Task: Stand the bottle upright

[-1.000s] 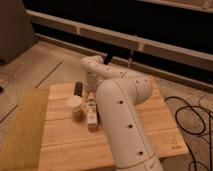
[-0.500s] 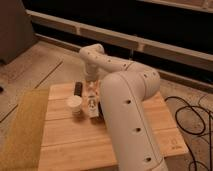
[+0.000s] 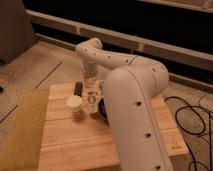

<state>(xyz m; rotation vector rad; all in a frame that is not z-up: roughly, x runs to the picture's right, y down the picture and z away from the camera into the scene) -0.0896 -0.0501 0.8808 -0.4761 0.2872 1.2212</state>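
Note:
The bottle (image 3: pixel 92 101) is a slim cream-white body with a darker label, above the wooden table (image 3: pixel 75 135) near its middle. Its top end is under the gripper; I cannot tell whether it is upright or leans. My gripper (image 3: pixel 90 84) points straight down from the white arm (image 3: pixel 107 57) and sits right at the bottle's upper end. It holds the bottle. The arm's big white forearm (image 3: pixel 135 115) fills the right foreground and hides the table behind it.
A short white cup (image 3: pixel 75 104) stands just left of the bottle. A small dark object (image 3: pixel 77 88) lies behind the cup. A dark round bowl (image 3: pixel 102 111) peeks out at the forearm's edge. A yellow-green mat (image 3: pixel 22 127) lies left of the table, black cables (image 3: pixel 192 117) on the right.
The arm's upper joint has risen and the forearm has swung closer to the camera. The gripper stays over the bottle's upper end. The bottle has risen with the gripper.

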